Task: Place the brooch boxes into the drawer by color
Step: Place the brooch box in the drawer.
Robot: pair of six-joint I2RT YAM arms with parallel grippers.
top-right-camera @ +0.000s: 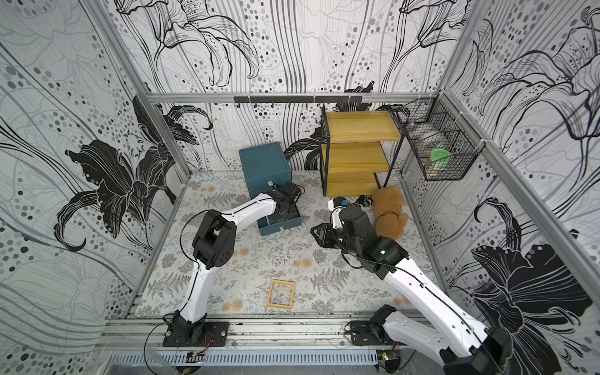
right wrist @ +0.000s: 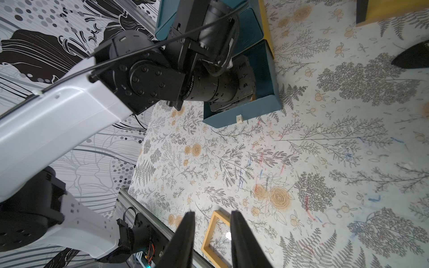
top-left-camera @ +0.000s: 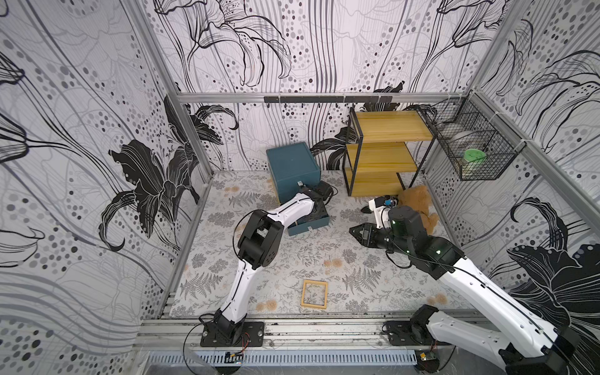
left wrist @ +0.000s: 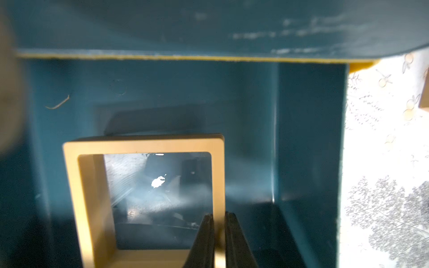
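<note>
Clamps the left gripper (left wrist: 219, 217) on one side rim of a yellow-tan brooch box (left wrist: 144, 145) low inside the pulled-out drawer (left wrist: 308, 139), bare floor beyond it, one wall near. Holds the right gripper (right wrist: 212, 212) parted and empty over open table (top-left-camera: 292, 256). Shows a second yellow-tan brooch box (top-left-camera: 314, 294) flat near the front rail, well apart from the teal chest (top-left-camera: 292, 162).

The chest (top-left-camera: 293, 165) and drawer (top-left-camera: 321, 222) are teal blue. The inside box (left wrist: 144, 145) and the low box (top-left-camera: 314, 283) are yellow-tan. The mat (top-left-camera: 324, 246) has grey ferns and orange flowers.
</note>
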